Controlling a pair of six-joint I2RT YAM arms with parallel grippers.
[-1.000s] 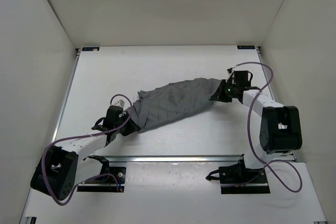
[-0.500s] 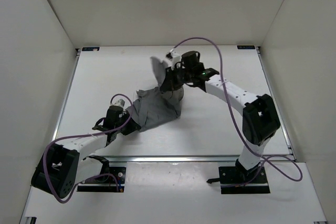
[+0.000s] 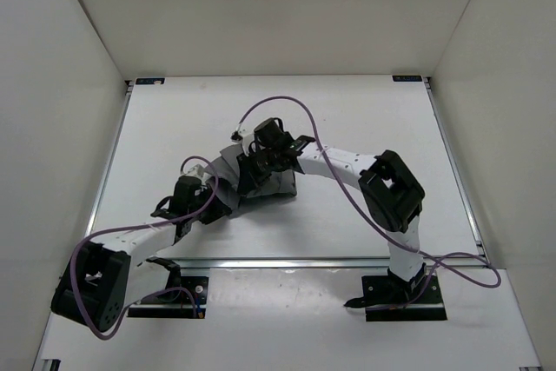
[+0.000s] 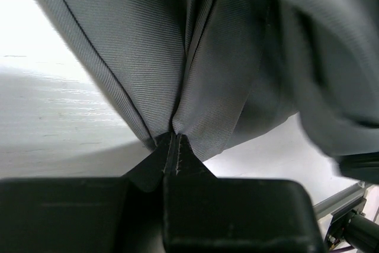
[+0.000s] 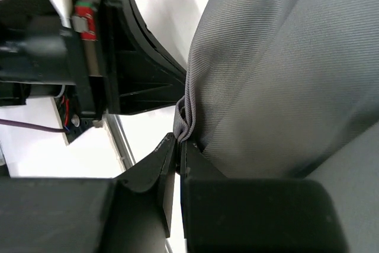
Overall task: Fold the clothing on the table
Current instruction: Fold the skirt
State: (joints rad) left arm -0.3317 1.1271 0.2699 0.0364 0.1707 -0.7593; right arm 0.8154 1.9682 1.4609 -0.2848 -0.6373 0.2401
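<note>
The clothing [image 3: 276, 182] is a dark grey garment bunched in a small heap left of the table's [image 3: 365, 110] middle. My left gripper [image 3: 219, 203] is shut on its near-left edge; in the left wrist view the grey cloth [image 4: 207, 75] rises straight out of the closed tips [image 4: 172, 140]. My right gripper [image 3: 252, 165] hovers over the heap's left part, shut on a gathered fold [image 5: 186, 117] of the clothing [image 5: 284, 69], with the left arm's black gripper body [image 5: 106, 57] close beside it. The two grippers are close together.
Metal rails run along the table's left edge [image 3: 111, 162], right edge [image 3: 452, 162] and near edge [image 3: 295, 261]. White walls enclose the sides and back. Purple cables loop over both arms. The right arm [image 3: 391, 188] stretches across the table's near-right part.
The right arm has swept from the table's right side leftward, carrying its end of the clothing over onto the left part. The garment went from spread out to a compact heap. The left gripper stayed put.
</note>
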